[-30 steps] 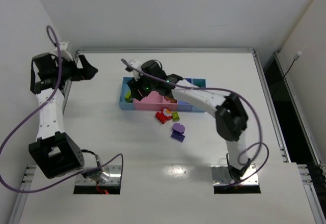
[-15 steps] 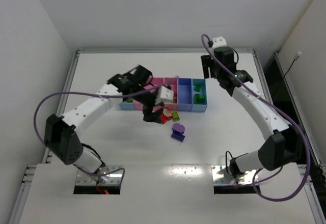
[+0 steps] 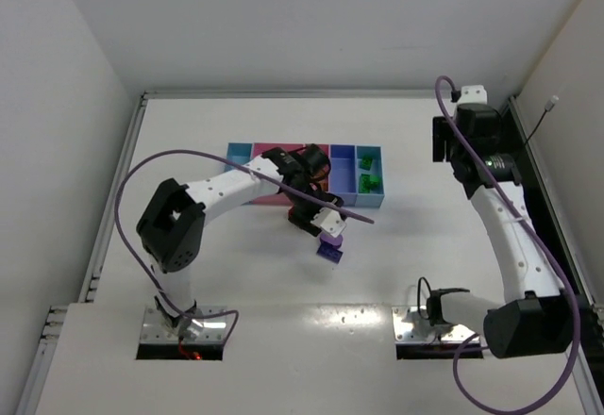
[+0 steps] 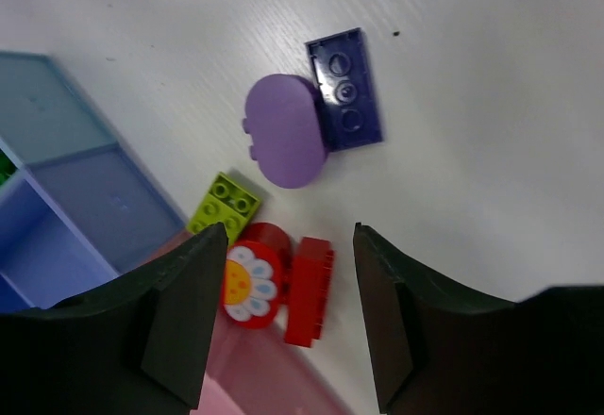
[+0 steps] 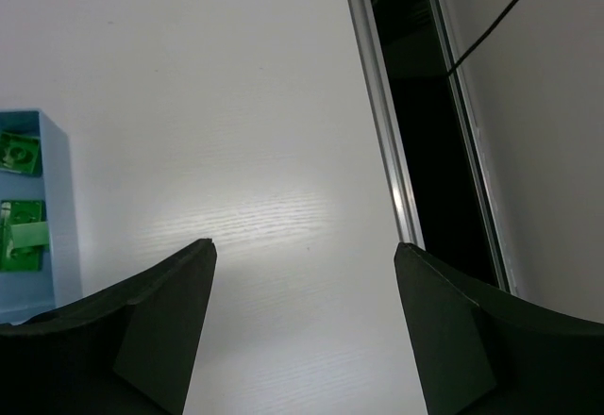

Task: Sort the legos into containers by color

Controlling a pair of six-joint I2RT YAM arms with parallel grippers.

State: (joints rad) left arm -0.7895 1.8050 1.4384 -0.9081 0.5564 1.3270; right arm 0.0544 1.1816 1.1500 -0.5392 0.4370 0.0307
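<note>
My left gripper (image 4: 291, 245) is open, low over the loose legos beside the containers (image 3: 241, 154). Between its fingers lie a red round piece with a flower face (image 4: 251, 278) and a red brick (image 4: 311, 290), with a gap to the right finger. Just beyond are a yellow-green brick (image 4: 225, 207), a round purple piece (image 4: 286, 130) and a dark purple plate (image 4: 344, 87). In the top view the left gripper (image 3: 316, 217) hides the red pieces. My right gripper (image 5: 304, 245) is open over bare table at the far right (image 3: 442, 141).
Green bricks (image 3: 366, 181) lie in the light blue end bin (image 5: 52, 245). A blue-violet bin (image 4: 113, 207) and a pink bin (image 4: 264, 387) border the pile. A metal rail (image 5: 387, 104) and a dark gap run along the table's right edge.
The left arm swung from the far left onto the pile, and its jaws narrowed. The right arm left the containers for the far right, and its jaws widened.
</note>
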